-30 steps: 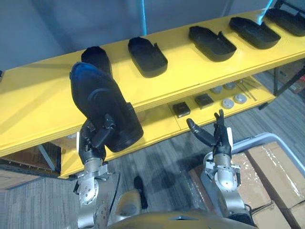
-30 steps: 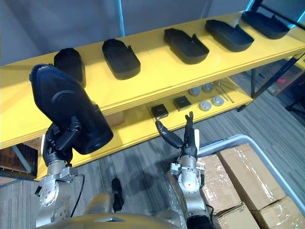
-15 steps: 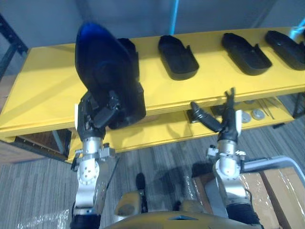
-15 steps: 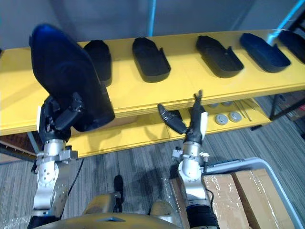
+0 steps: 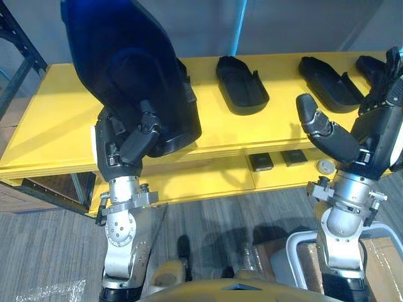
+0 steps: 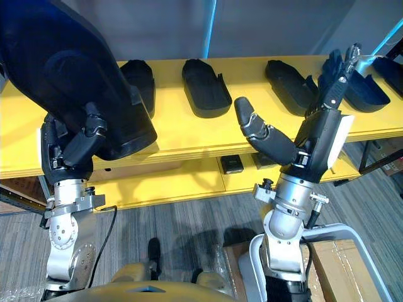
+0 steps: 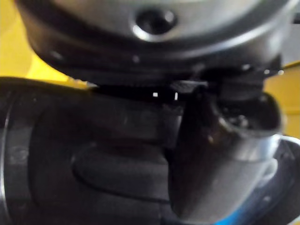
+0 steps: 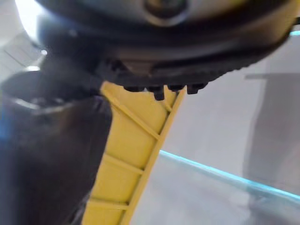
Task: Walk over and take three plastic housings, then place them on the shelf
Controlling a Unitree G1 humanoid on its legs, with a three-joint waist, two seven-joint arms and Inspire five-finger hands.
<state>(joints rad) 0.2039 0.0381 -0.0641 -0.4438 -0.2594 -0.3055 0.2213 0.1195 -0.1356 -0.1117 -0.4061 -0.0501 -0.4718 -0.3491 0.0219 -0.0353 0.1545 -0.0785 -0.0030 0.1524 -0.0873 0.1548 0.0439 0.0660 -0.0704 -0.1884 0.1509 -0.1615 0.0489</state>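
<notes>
- The left hand, at 9 o'clock, has its thumb and fingers curled round a big black plastic housing, held up toward 11 o'clock in front of the yellow shelf.
- The right hand, at 3 o'clock, is spread wide with fingers straight up and thumb out, holding nothing.
- More black housings lie in a row on the shelf top, from 12 to 2 o'clock.

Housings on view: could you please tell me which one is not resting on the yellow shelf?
The housing gripped in the left robot hand, held up before the shelf's left end. The other housings lie in a row on the top board.
</notes>
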